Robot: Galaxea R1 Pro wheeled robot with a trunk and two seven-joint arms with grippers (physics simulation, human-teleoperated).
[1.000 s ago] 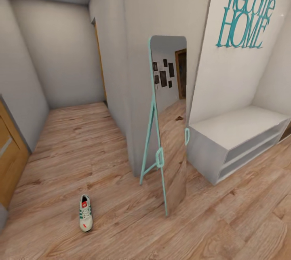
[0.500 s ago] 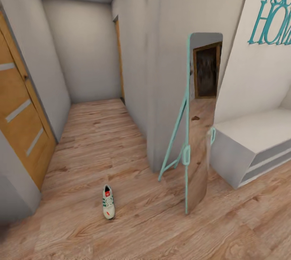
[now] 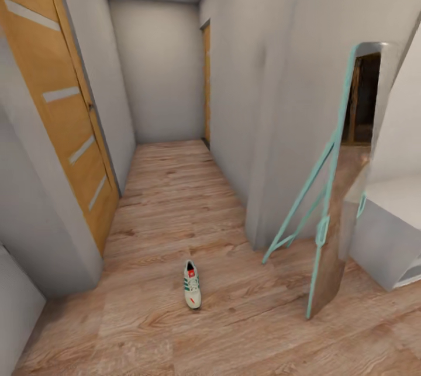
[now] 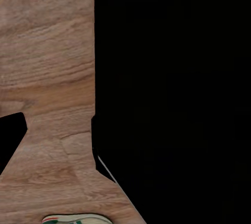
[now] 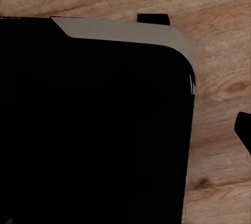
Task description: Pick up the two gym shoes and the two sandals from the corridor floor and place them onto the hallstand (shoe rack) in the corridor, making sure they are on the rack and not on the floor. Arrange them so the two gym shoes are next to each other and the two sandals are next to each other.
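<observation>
One white low-top sneaker with green stripes [image 3: 192, 292] lies on the light brown wood-plank floor [image 3: 169, 200], left of the teal-framed standing mirror [image 3: 336, 235]. Whether either gripper's jaws are apart cannot be told.

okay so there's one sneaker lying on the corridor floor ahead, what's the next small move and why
Probably roll the base forward toward the gym shoe. It lies alone on the wood floor, toe pointing toward the camera, well ahead of the robot in the head view, and the hallstand sits off to the right past the leaning mirror.
</observation>
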